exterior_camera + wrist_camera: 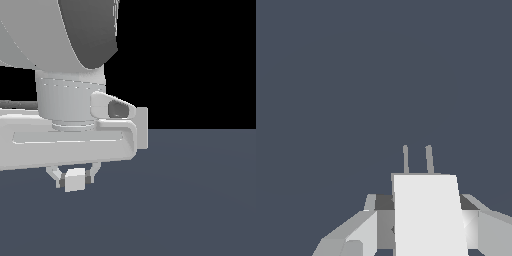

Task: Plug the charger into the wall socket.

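The charger (75,180) is a small off-white boxy block held between my gripper's fingers, just under the hand, above the dark floor. My gripper (73,176) is shut on it. In the wrist view the charger (428,215) fills the space between the two fingers (356,235), and its two thin grey prongs (417,159) stick out ahead of it. The wall socket shows partly behind the right end of the hand in the exterior view and is out of view in the wrist view.
The arm's large white wrist and hand body (65,135) fill the exterior view's left. A plain dark blue-grey floor (200,200) lies below, with black background above it.
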You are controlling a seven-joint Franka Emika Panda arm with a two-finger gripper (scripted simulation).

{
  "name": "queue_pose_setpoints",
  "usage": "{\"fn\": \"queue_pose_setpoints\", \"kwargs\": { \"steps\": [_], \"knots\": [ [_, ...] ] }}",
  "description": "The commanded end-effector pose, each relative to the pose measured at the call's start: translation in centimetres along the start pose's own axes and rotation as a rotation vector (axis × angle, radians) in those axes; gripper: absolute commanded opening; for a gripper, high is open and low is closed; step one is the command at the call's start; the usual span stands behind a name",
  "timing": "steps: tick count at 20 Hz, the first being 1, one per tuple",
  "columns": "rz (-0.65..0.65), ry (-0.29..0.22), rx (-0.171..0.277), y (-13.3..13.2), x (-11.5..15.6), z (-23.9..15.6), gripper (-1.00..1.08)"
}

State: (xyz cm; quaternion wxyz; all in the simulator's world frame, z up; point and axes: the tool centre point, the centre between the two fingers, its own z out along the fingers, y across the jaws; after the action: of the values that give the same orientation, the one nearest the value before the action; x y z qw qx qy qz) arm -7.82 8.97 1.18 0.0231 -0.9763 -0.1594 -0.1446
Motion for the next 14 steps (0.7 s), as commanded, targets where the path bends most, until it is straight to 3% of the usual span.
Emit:
{"fn": "queue_pose_setpoints", "kwargs": {
  "steps": [1, 7, 14],
  "knots": [
    [0.000, 0.000, 0.000, 0.0, 0.0, 0.0, -1.00],
    [0.026, 0.001, -0.007, 0.3, 0.2, -0.3, -1.00],
    [0.142, 0.004, -0.040, 1.3, 1.3, -1.6, -1.00]
  ]
}}
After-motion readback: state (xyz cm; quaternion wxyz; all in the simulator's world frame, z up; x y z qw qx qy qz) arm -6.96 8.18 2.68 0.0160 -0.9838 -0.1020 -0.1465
